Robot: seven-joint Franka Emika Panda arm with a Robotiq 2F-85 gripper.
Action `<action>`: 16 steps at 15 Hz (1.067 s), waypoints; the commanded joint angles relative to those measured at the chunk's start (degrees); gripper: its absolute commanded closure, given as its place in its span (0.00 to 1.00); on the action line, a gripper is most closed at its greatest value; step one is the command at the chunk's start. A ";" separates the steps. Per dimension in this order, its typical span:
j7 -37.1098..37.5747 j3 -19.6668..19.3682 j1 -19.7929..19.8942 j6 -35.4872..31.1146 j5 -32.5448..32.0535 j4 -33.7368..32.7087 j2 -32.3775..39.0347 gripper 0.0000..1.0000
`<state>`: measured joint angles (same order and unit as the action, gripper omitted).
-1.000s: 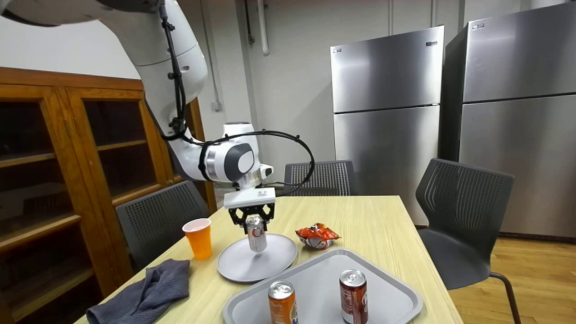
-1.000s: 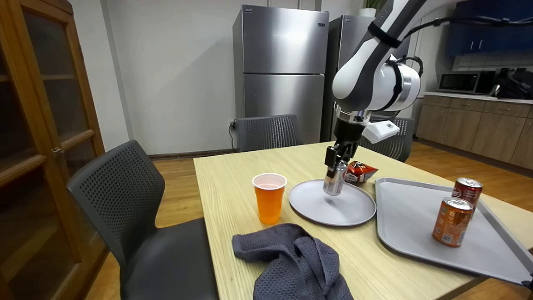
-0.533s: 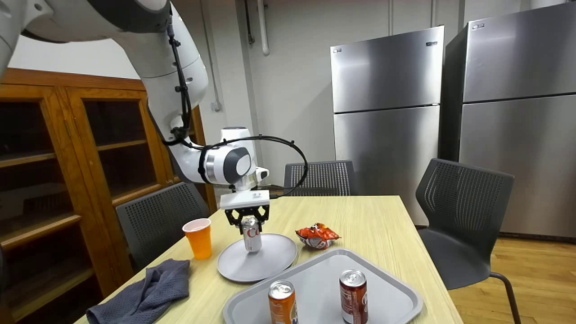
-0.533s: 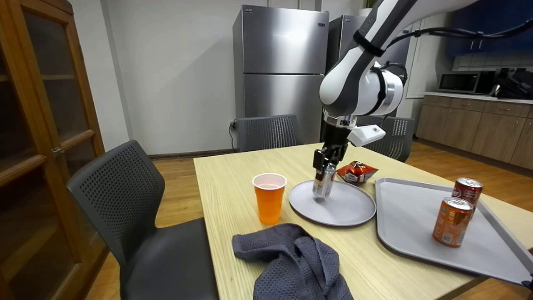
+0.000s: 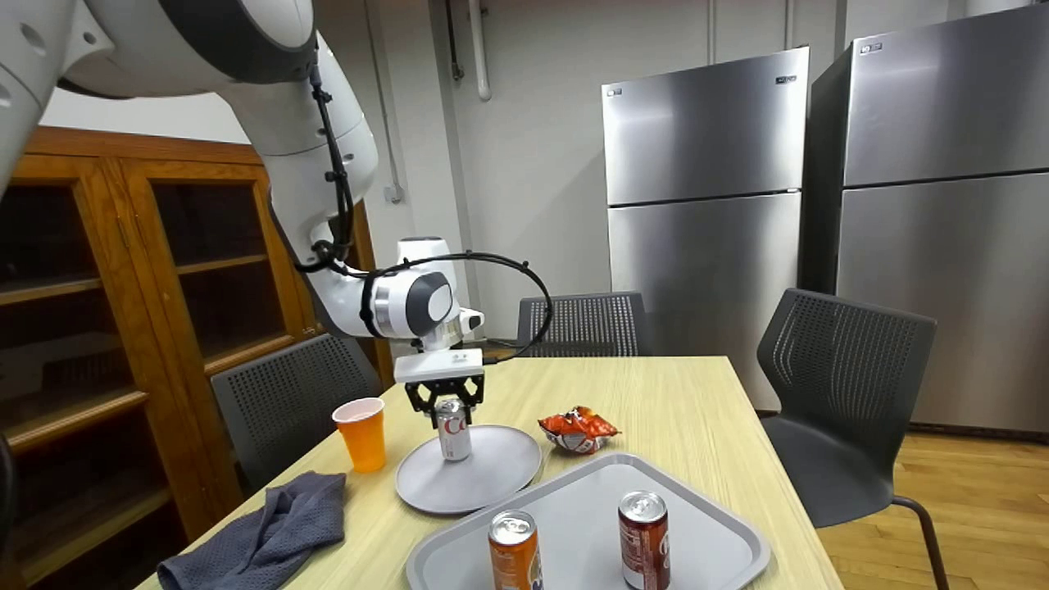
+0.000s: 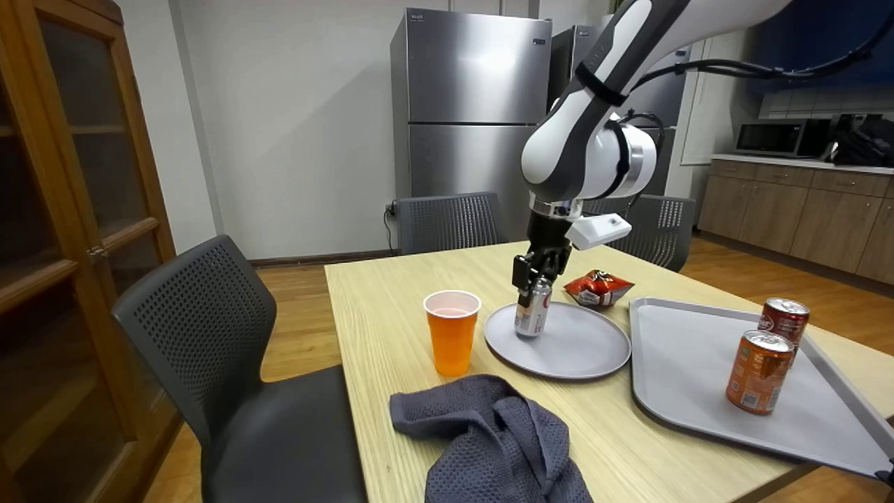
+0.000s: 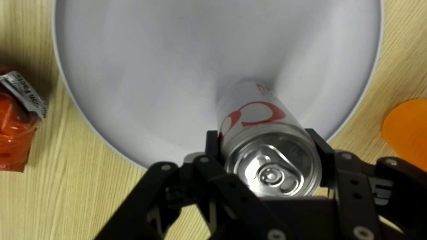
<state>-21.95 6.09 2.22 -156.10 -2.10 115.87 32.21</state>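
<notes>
Silver can (image 7: 268, 141), smooth metal cylinder, clamped in end effector (image 5: 451, 416).

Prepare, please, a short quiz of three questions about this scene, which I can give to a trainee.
1. Multiple choice: what is held between the fingers of the tool?
A) orange cup
B) silver can
C) dark cloth

2. True or false: the red snack bag lies on the table, apart from the round plate.

3. Open question: which two things stand on the gray tray?

Key
1. B
2. True
3. An orange can and a dark red can
</notes>
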 commanded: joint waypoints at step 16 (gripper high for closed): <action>1.07 0.81 1.46 5.37 0.78 0.90 -6.75 0.00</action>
<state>-20.49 5.99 2.12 -152.95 -2.19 114.65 29.42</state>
